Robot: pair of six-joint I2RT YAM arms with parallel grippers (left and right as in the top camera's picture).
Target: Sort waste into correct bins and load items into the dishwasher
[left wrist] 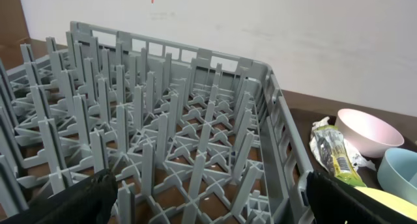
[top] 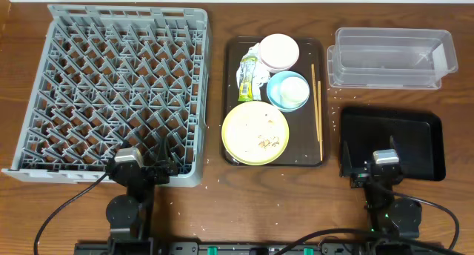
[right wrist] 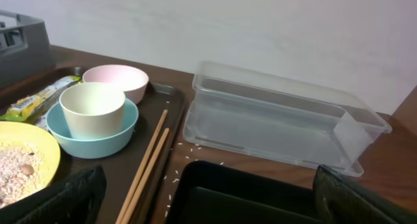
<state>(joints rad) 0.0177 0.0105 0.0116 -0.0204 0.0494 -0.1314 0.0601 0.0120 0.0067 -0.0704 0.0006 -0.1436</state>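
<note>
Overhead: dark wood counter (top: pixel 215 207); the wrist views show a plain white wall behind it. Grey dish rack (top: pixel 111 92) at left. Brown serving tray (top: pixel 231 77) at centre, carrying a yellow plate (top: pixel 254 133) with rice crumbs (top: pixel 266 142), pink bowl (top: pixel 278 51), white cup (top: pixel 295 90) inside blue bowl (top: pixel 275 88), snack wrapper (top: pixel 248 73) and chopsticks (top: pixel 317 110). Clear tub (top: pixel 392 34) and black tray (top: pixel 404 133) at right. Left fingers (left wrist: pixel 71 201) and right fingers (right wrist: pixel 52 201) are spread wide, holding nothing.

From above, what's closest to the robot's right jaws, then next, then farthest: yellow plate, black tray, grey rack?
1. Black tray, right in front.
2. Yellow plate, on the brown tray, mid-table.
3. Grey rack, far left.
</note>
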